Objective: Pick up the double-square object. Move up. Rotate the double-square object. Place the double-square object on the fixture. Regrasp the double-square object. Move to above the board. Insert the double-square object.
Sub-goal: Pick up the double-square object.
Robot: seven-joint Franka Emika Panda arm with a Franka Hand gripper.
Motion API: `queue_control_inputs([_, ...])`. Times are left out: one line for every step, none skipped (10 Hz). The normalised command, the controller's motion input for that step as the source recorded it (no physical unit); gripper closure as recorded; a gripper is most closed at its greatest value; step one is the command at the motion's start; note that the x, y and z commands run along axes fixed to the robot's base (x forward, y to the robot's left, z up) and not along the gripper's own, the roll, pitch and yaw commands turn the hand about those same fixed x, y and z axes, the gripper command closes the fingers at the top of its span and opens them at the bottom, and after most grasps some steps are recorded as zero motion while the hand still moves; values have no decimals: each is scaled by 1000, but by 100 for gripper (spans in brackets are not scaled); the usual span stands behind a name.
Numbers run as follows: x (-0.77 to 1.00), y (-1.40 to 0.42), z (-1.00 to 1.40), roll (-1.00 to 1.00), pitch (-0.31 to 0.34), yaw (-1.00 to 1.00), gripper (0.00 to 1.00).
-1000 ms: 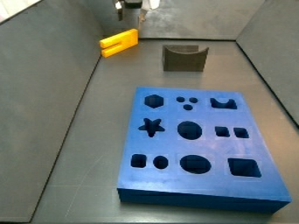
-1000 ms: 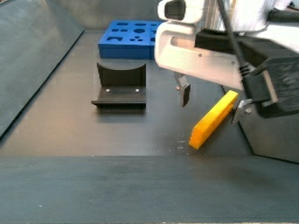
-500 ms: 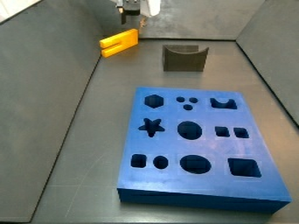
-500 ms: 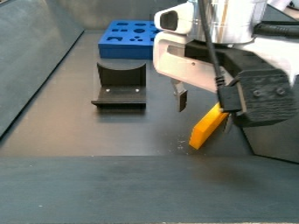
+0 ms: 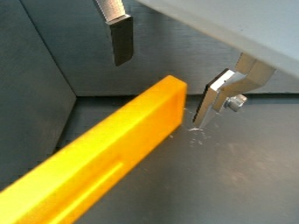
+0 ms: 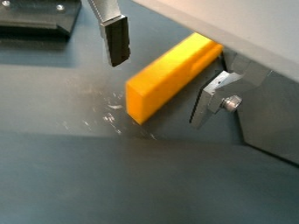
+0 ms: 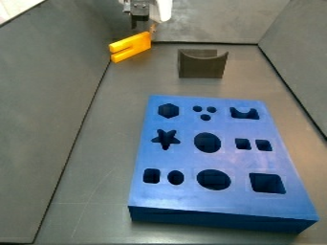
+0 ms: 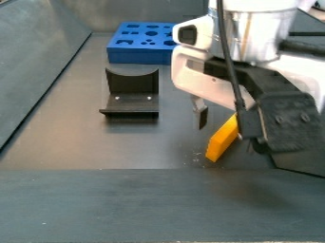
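jaws spread wide, nothing pinched between them; gripper (image 5: 163, 74) poised over the double-square object (image 5: 100, 162), one finger (image 5: 121, 39) on one side of the block's end, the opposite finger (image 5: 212, 94) just beside its other flank, neither clearly touching.

largest first: grey floor (image 7: 90, 163) ringed by grey walls, seen in both side views. lying flat on it, the board (image 7: 217, 158), bright blue, cut with a star, circles, squares and ovals; at the near right of the floor in a side view, and at the far end in a side view (image 8: 140, 43).

next down, the double-square object, yellow-orange, lying at the far left of the floor against the left wall in a side view (image 7: 128, 45), well apart from the board. in a side view (image 8: 225, 138) partly hidden behind the gripper's black part, slanting down to the floor close to the right wall. in both wrist views a plain squared end and part of the slot on show (image 6: 173, 74); rest of the forked end out of sight.

then the fixture (image 7: 200, 63), dark, with a curved notch in its top, standing between the block and the board's far edge; also visible on its base plate in a side view (image 8: 129, 90).

gripper at the far left, above the block (image 7: 143, 11).
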Motion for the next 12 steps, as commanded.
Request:
queue_control_inputs([-191, 211, -1000, 0, -106, -43, 0])
queue_control_inputs([-197, 183, -1000, 3, -104, -71, 0])
queue_control_inputs([-206, 100, -1000, 39, -101, -77, 0])
queue_control_inputs([-203, 17, -1000, 49, -101, -80, 0])
queue_control_inputs([-134, -49, -1000, 104, -73, -37, 0])
queue_control_inputs([0, -189, -1000, 120, -30, 0, 0])
queue_control_inputs([140, -214, -1000, 117, -20, -14, 0])
queue_control_inputs([309, -186, -1000, 149, 0, -14, 0])
queue_control_inputs([114, 31, 0, -34, 0, -169, 0])
queue_control_inputs([0, 0, 0, 0, 7, 0, 0])
queue_control_inputs([0, 0, 0, 0, 0, 0, 100])
queue_control_inputs([0, 0, 0, 0, 0, 0, 100])
